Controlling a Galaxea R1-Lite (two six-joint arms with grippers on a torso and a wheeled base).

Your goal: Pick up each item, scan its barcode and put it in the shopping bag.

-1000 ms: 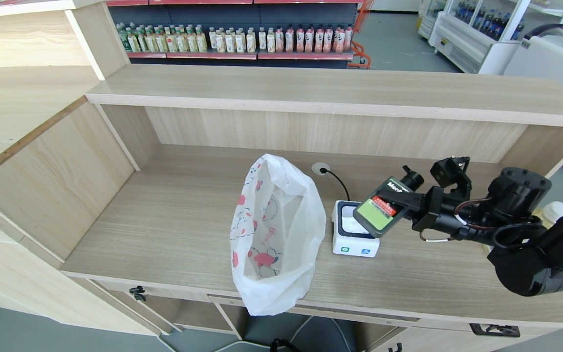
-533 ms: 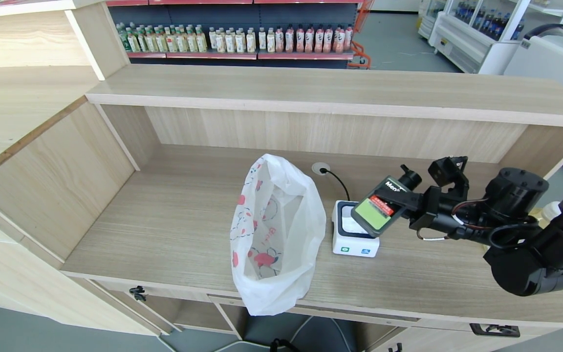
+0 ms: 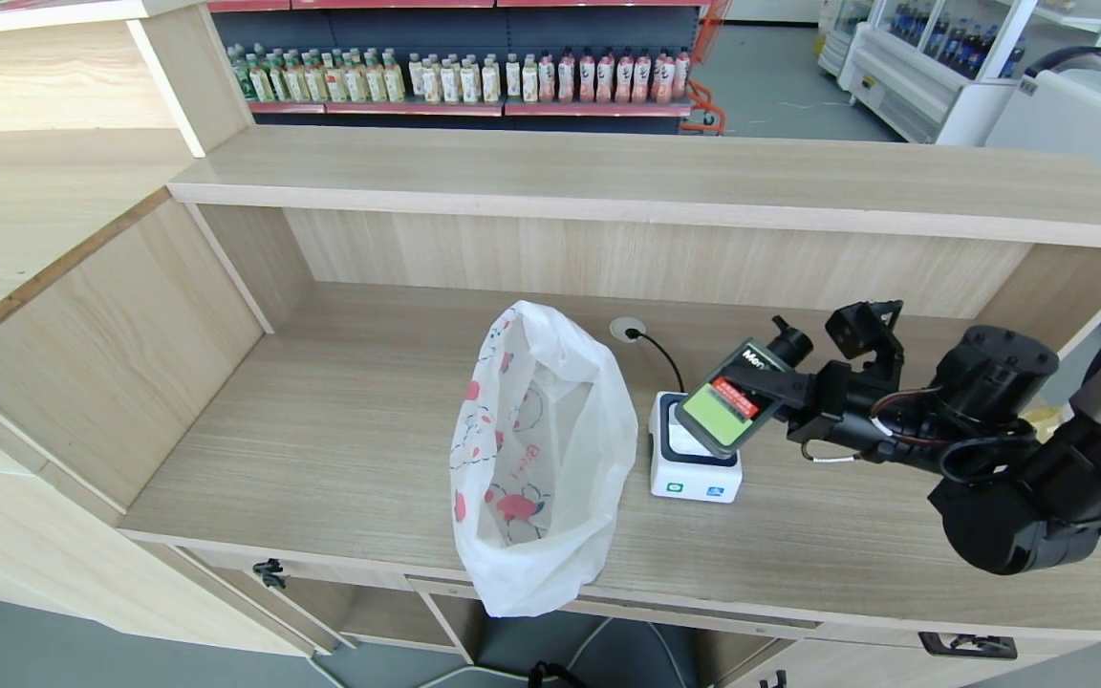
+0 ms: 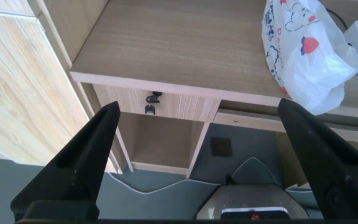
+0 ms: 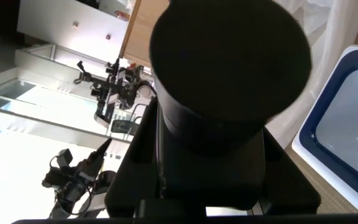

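Right gripper (image 3: 772, 384): clenched on the bottle near its cap end, one finger on each flat side, held in the air just right of the scanner and higher than it
Bottle (image 3: 724, 409): dark and flat-sided with a round black cap and a green label with a red patch facing up; it is tilted, cap end high by the gripper and bottom end low over the scanner's window, clear of it; in the right wrist view the black cap (image 5: 229, 68) stands left of that window
Scanner (image 3: 694, 466): small white box with a blue-rimmed window on top, standing on the counter under the bottle's low end
Left gripper (image 4: 197, 112): released, fingers spread wide with nothing between them; it hangs out beyond the counter's front edge, well apart from the scanner, which shows past the bag in the left wrist view
Shopping bag (image 3: 536, 449): thin white plastic with red and blue prints, mouth open upward, standing just left of the scanner, its lower end sagging over the counter's front edge
Cable (image 3: 662, 359): black, running from the back of the scanner to a round grommet (image 3: 627, 330) just behind it
Counter (image 3: 321, 430): pale wood, with a raised ledge well behind the scanner
Key (image 4: 152, 99): in a drawer lock below the front edge, well left of the scanner
Shelf of drinks (image 3: 464, 78): far behind the scanner, past the ledge
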